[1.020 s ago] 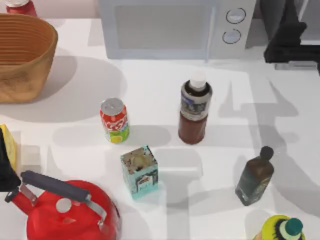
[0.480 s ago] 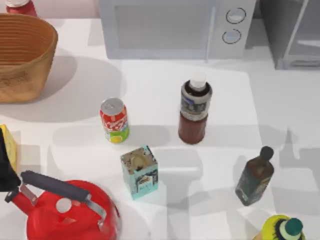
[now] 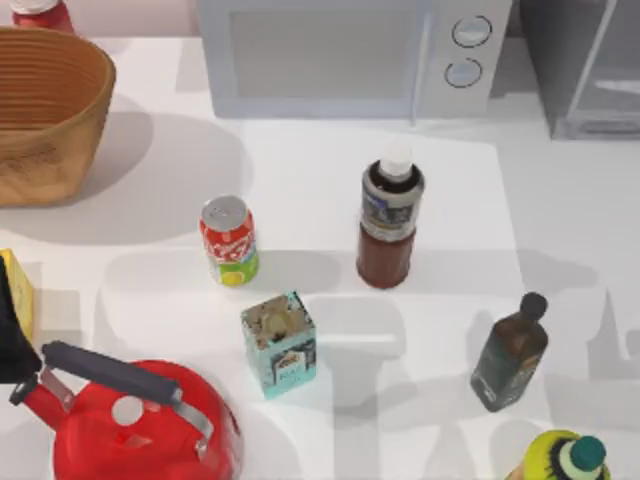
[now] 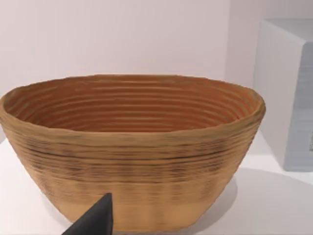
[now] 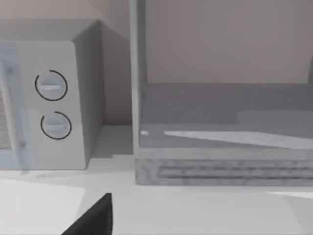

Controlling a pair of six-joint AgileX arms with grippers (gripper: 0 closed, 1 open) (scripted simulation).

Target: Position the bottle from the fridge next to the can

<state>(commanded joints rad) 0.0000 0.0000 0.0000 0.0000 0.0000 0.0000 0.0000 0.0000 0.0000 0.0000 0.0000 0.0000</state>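
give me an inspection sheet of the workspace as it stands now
surface: white table, dry and unmarked
job's things: bottle upright on the table, apart from the can, which stands to its left; fridge open at the back right, shelf bare
clutter: basket, microwave, kettle, carton, dark flask, yellow bottle
grippers: a dark fingertip before the basket, another before the fridge
cables: nothing seen
surroundings: plain pale wall

no readable text, prints on the can (image 3: 229,240), bottle (image 3: 389,215) label and carton (image 3: 280,343) too blurred
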